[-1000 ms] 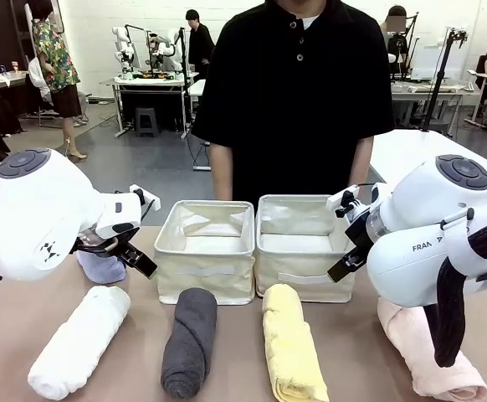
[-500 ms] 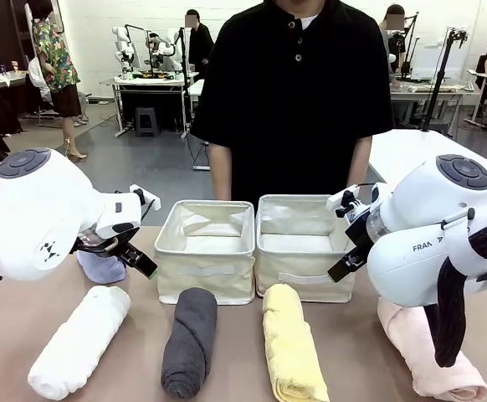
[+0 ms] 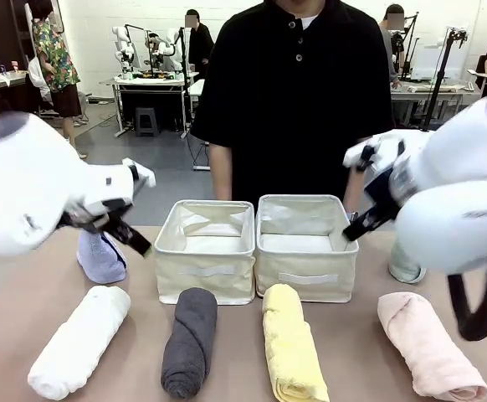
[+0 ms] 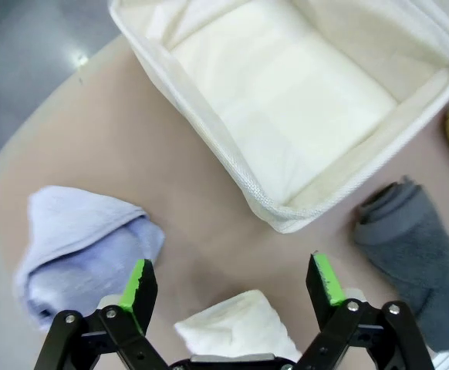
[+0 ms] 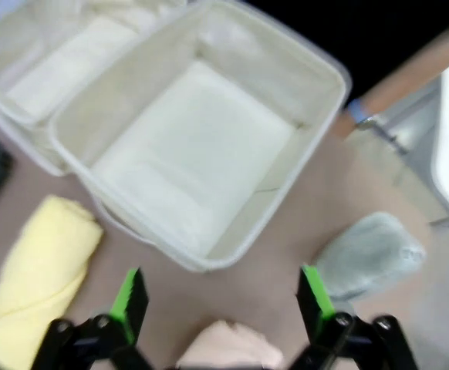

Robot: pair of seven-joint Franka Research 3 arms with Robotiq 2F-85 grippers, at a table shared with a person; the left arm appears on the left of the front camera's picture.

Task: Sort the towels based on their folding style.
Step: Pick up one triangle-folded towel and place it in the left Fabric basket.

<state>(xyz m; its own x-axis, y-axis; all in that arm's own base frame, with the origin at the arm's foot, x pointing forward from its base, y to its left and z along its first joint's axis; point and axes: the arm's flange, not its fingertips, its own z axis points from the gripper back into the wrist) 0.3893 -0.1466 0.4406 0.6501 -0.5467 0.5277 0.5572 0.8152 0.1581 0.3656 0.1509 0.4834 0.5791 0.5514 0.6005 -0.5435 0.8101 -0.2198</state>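
Left wrist view: left end effector (image 4: 231, 276) wide, empty; white terry roll (image 4: 236, 327) beneath it, lavender cone (image 4: 86, 247) beside one finger, grey roll (image 4: 417, 254) beside the other. Right wrist view: right end effector (image 5: 221, 287) wide, empty, over the pink roll (image 5: 228, 347); yellow roll (image 5: 39, 285) and mint cone (image 5: 367, 254) flank it. Front view: both hover above the surface (image 3: 26, 310)

The right end effector (image 5: 221, 281) hangs above the counter (image 5: 325, 193), its green-padded fingers (image 5: 130, 301) spread wide before a cream bin (image 5: 155, 231). A second bin (image 5: 16, 123) sits just beside it. A yellow towel (image 5: 39, 285) lies lower left, a pink towel (image 5: 228, 347) shows between the fingers, and a pale mint-green towel (image 5: 367, 254) rests right.
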